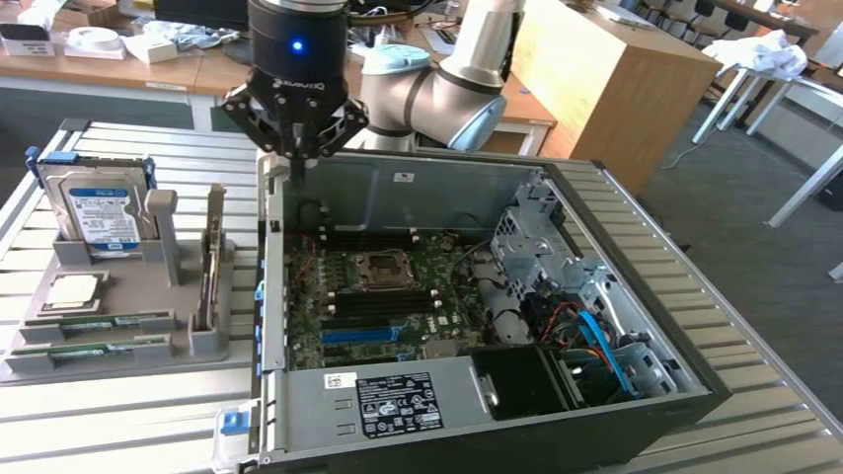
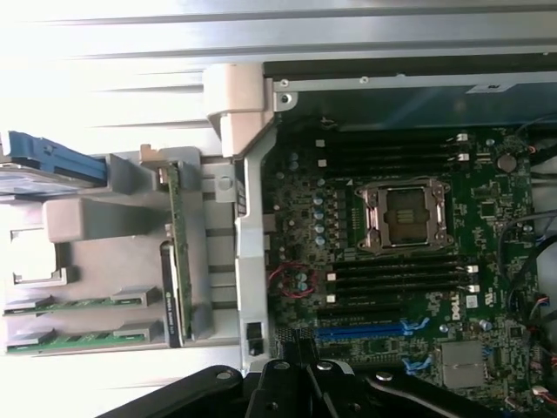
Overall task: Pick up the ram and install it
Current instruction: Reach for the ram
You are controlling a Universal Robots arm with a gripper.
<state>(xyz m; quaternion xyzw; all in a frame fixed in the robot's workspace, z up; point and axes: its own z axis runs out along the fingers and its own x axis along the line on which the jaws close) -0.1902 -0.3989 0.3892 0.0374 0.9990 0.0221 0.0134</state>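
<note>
One stick was the job here, and nothing had been grabbed yet. An expansion card stood on its long edge in the grey holder (image 1: 125, 367), left of centre in the exterior view, just beside the open PC case (image 1: 395, 193). The two ram sticks (image 1: 99, 321) stood on their long edges at the holder's lower-left end, near the silver processor (image 1: 75, 291), with the hard drive (image 1: 99, 212) parked upright behind them.

For the pickup, my take: come down square over the middle of the stick's top edge and pinch its flat faces, not the ends. Stay clear of the holder's posts on either side of it. A straight vertical lift looked safest, since the stick sat in a narrow groove and any tilt could bind it or flex the board. The jaws would have to be spread before descending, obviously.

The gripper (image 1: 298, 166) hung over the case's upper-left corner, top middle of the frame, well apart from the ram. Its fingers were pressed together with nothing between them, and as far as I could tell they touched nothing.
</note>
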